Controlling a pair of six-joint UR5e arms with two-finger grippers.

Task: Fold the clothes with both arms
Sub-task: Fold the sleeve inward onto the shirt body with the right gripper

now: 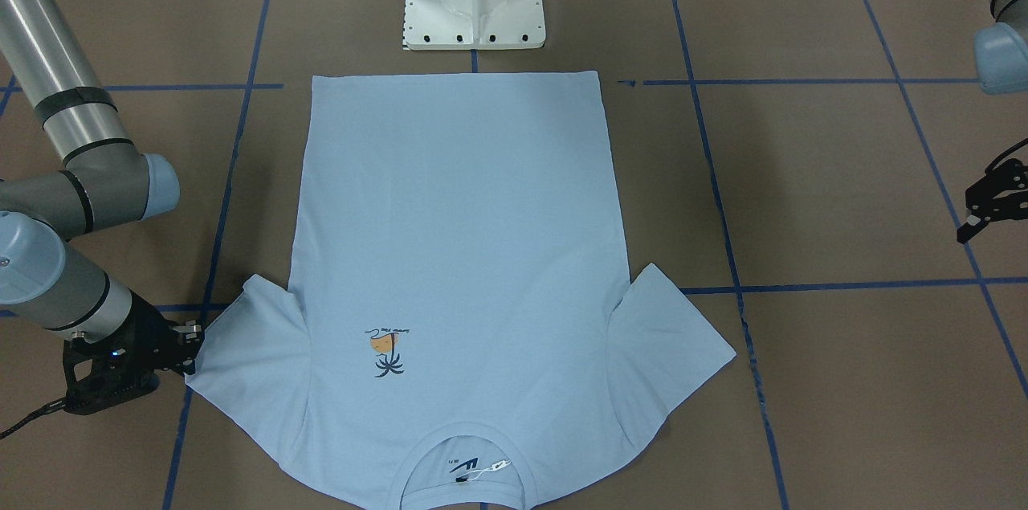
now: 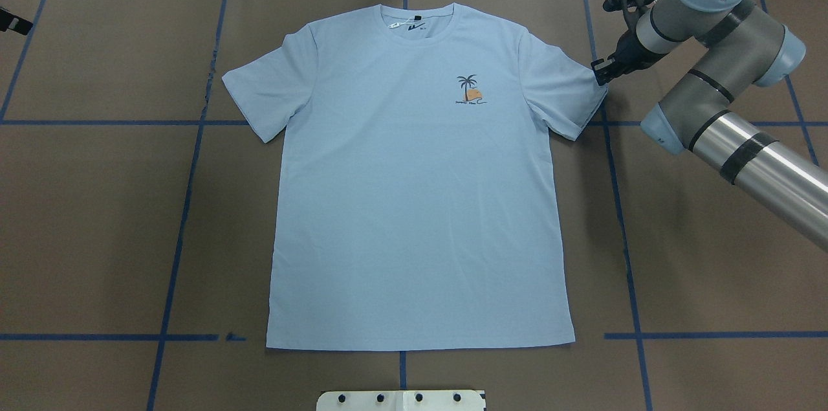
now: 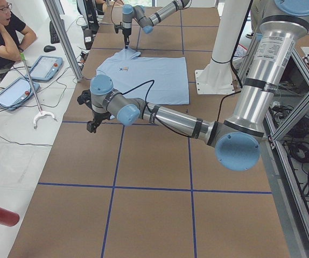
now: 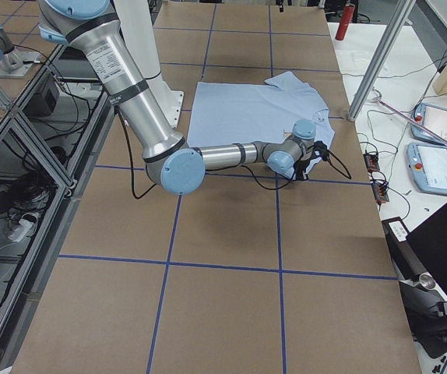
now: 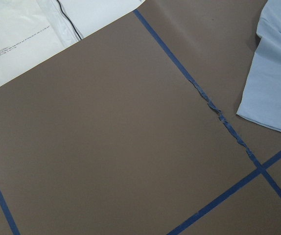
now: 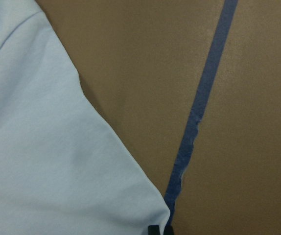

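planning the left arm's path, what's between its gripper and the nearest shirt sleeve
Only bare brown table cover crossed by blue tape lines, seen in the front-facing view between the left gripper and the T-shirt sleeve.

I can read nothing: the T-shirt's (image 2: 414,204) chest print (image 2: 470,89) lettering and neck label (image 2: 414,25) are too small.

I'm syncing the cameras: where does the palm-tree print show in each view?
Front-facing: palm-tree print lower left of centre, upside down.
Overhead: print upper middle, right of centre.
Exterior left: print tiny, near top.
Exterior right: cannot make it out.
Left wrist: absent.
Right wrist: absent.
Shared landmark: neck label.
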